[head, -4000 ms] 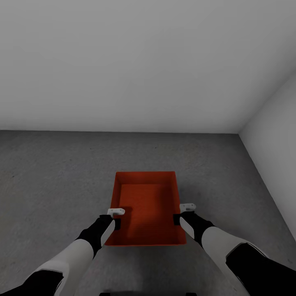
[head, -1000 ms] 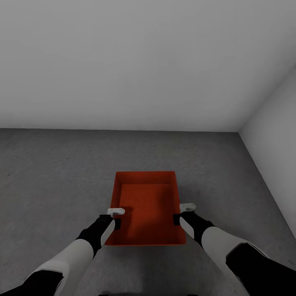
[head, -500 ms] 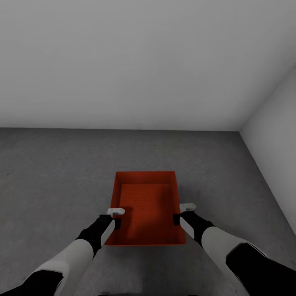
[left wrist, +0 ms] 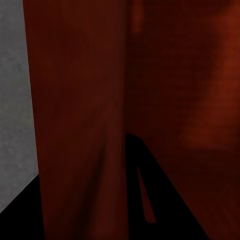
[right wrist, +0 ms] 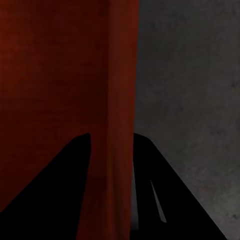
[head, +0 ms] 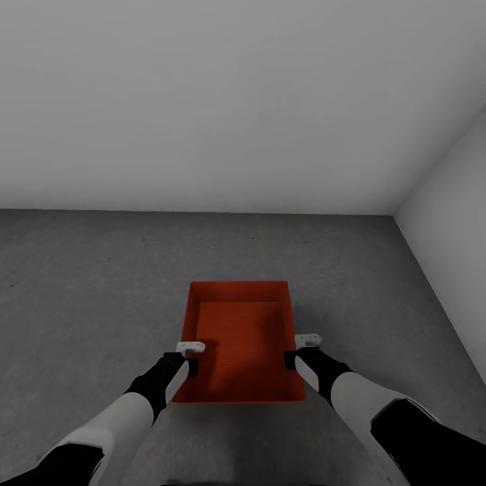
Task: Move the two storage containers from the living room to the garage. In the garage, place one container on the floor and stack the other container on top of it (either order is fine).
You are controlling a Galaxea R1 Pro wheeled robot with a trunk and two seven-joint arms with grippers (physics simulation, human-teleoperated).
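Head view — left gripper (head: 190, 356) and right gripper (head: 298, 349) each clamp container (head: 237, 341) walls; open floor (head: 88, 290) around.

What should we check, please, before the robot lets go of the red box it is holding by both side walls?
1. Left gripper on the left wall of the storage container: ok; the wall runs between its fingers in the left wrist view.
2. Right gripper on the right wall: ok, the wall sits between its fingers.
3. Surface beneath is the dark grey floor: ok.
4. Container resting on the floor, not hanging above it: cannot tell.
5. Container level: ok, as far as the head view shows.
6. Second container near for stacking: no, none in view.
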